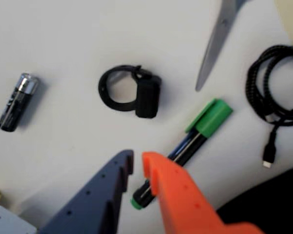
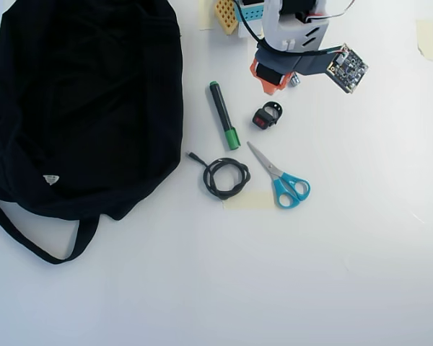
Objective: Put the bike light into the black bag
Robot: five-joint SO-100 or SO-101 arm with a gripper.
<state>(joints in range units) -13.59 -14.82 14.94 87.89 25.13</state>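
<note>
Hovering over the white table, the gripper is holding nothing, its dark blue finger and orange finger standing slightly apart with a narrow gap between the tips. Just beyond those tips in the wrist view, the bike light is lying on the table with its black loop strap beside it, untouched by either finger. A green-capped marker is lying at a slant beside the orange finger, its far end passing under that fingertip. Farther out, a small black cylinder with a silver end is sitting at the left, a scissors blade is pointing down from the top, and a coiled black cable is resting at the right. From overhead, the black bag is sprawling at the left, well apart from the bike light.
</note>
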